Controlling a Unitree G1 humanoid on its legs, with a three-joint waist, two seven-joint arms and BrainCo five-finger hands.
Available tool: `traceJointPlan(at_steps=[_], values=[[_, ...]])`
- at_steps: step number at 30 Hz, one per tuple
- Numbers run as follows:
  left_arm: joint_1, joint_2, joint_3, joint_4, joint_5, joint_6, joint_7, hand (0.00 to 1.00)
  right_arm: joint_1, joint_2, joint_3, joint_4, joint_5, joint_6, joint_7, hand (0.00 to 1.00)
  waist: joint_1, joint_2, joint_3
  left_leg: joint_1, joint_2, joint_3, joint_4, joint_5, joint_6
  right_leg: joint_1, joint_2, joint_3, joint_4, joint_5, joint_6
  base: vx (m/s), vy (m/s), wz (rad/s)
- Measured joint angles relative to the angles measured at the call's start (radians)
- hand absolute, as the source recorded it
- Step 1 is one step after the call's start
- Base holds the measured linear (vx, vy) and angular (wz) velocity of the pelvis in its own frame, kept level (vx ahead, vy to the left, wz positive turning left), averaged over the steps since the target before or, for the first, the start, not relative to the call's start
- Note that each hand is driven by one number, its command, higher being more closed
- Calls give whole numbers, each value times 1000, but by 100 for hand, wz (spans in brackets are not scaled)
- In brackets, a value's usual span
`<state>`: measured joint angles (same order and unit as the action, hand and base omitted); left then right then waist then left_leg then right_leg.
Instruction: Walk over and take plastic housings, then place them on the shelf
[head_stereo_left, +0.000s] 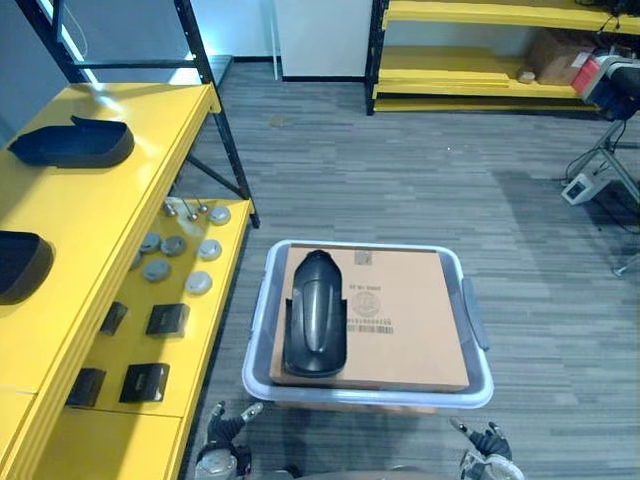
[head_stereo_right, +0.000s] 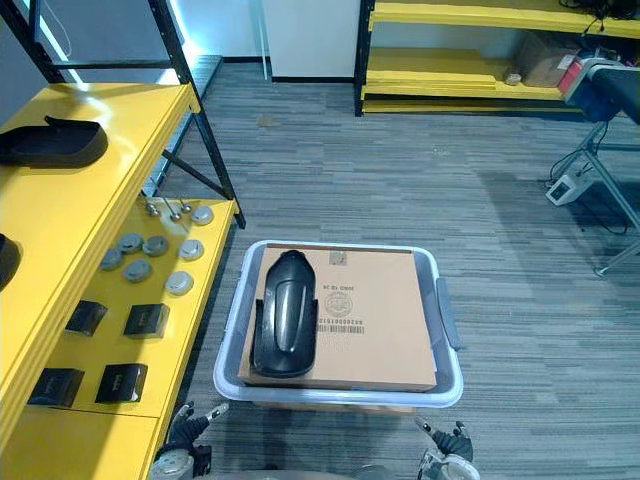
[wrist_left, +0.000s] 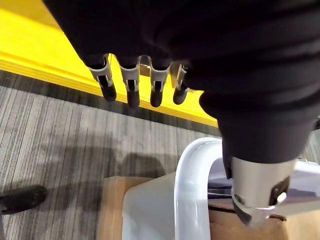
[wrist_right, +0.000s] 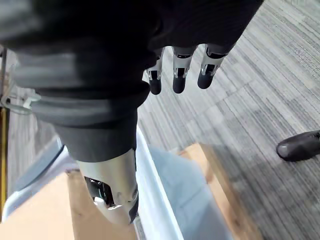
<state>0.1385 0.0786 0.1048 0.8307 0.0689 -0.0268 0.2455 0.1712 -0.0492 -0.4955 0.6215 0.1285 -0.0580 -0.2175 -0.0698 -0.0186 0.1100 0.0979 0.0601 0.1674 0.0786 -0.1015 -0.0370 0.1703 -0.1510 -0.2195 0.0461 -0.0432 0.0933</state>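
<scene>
A black plastic housing lies lengthwise on the left part of a cardboard box that sits in a pale grey bin on the floor in front of me. Two more black housings rest on the top of the yellow shelf at my left. My left hand hangs low by the bin's near left corner, fingers straight and empty. My right hand hangs by the near right corner, fingers also relaxed, holding nothing. The bin's rim shows just past the left thumb.
The yellow shelf's lower level carries several grey round discs and small black boxes. Another yellow rack stands at the far wall. A tripod stand is at the right. Grey carpet surrounds the bin.
</scene>
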Motion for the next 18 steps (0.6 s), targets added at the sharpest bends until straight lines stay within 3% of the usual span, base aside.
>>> traceJointPlan(at_steps=[9,14,18], values=[[23,1,5,-45,0,-1,1,0,23,-8,-9,-536,-95,-12,-41,0,-3,-22,-14,-3,-4,-3,11,0,0,1,-6,-2,4,3,1,37,-28,1],[41,4,-27,-54,1,-6,0,0,14,-21,156,-735,-150,-54,-30,0,-1,-24,-16,-20,-1,-29,30,3,-5,-1,-4,-21,20,0,3,47,-59,11],[39,6,-36,-62,2,-24,-3,0,-44,-37,332,-744,-174,-74,8,0,16,-39,-26,-48,1,-57,30,20,-18,-15,0,-37,31,0,3,66,-48,29]])
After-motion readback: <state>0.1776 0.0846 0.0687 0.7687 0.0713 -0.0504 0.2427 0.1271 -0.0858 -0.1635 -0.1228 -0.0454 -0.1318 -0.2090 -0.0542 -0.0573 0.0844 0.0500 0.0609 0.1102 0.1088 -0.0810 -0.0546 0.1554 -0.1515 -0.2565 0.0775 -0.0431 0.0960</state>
